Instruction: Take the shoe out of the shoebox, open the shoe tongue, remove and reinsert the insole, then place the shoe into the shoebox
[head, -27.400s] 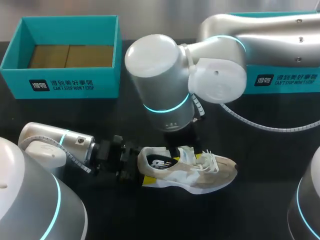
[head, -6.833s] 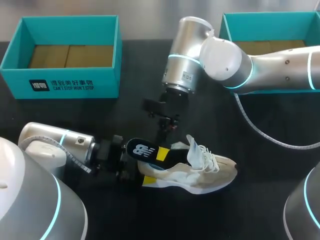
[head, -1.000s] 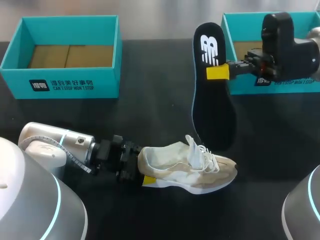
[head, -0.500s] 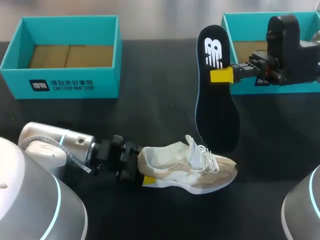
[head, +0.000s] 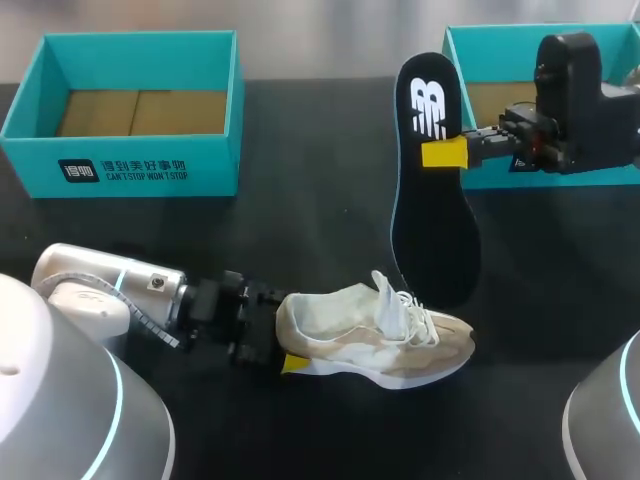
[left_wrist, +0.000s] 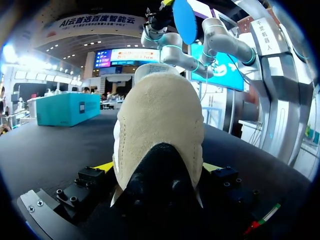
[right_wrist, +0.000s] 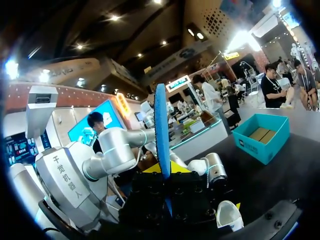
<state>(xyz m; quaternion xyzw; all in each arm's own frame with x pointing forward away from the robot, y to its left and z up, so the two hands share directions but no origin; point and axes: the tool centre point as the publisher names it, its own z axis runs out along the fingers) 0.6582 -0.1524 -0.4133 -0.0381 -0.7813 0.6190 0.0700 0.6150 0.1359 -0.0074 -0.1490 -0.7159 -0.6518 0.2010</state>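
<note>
Shoe (head: 375, 335) is lying on the table (head: 300, 230), tongue raised, with the left gripper (head: 280, 335) pinching its heel. Insole (head: 430, 210) is hanging pinched in the right gripper (head: 446, 152), now held still. Removal looks done, and reinsertion is pending.

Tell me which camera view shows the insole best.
The head view: the insole shows its broad black top face, held upright by the right gripper. The right wrist view shows only its blue edge; the left wrist view, a small blue part beyond the shoe.
</note>
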